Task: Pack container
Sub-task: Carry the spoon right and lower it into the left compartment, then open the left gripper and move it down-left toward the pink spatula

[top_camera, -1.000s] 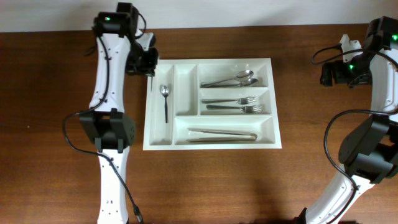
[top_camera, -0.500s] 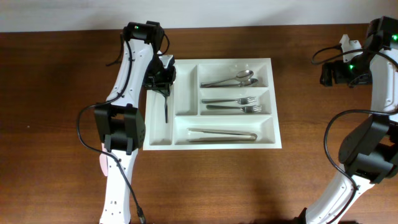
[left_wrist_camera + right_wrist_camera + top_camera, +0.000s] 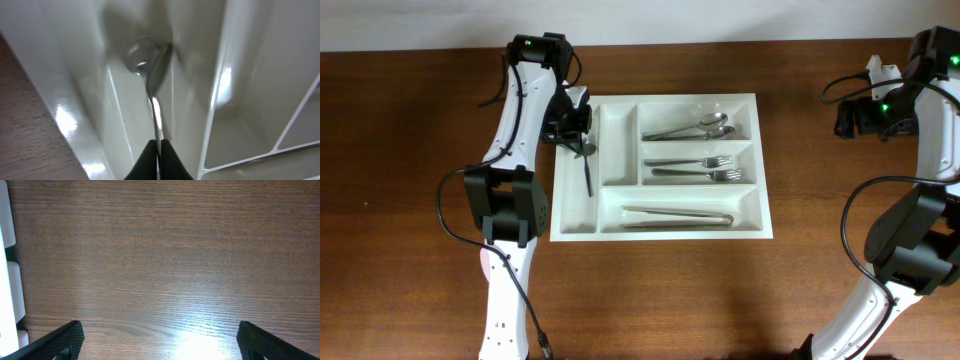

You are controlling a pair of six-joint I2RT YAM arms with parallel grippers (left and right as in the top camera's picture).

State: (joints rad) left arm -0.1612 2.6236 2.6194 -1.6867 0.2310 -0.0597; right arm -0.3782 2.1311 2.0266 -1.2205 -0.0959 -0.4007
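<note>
The container (image 3: 761,170) is a big white cutlery tray in the middle of the table. My left gripper (image 3: 577,138) hangs over the far end of its leftmost narrow compartment (image 3: 117,105). It is shut on the thin handle of a metal spoon (image 3: 154,92), seen edge-on in the left wrist view (image 3: 159,146). The spoon's head reaches down to another spoon (image 3: 587,178) lying in that compartment, whose bowl (image 3: 139,52) shows just behind it. My right gripper (image 3: 848,118) is open over bare wood to the right of the tray, nothing between its fingers (image 3: 157,330).
The crosswise compartments hold two spoons (image 3: 692,129), two forks (image 3: 698,167) and tongs (image 3: 678,215). The second narrow compartment (image 3: 618,145) holds nothing. Brown wooden tabletop (image 3: 410,200) surrounds the tray. A white tray edge (image 3: 5,275) shows at the left of the right wrist view.
My left arm moved slightly toward the near side over the leftmost compartment and lowered the spoon onto the one lying there. The right arm has not moved.
</note>
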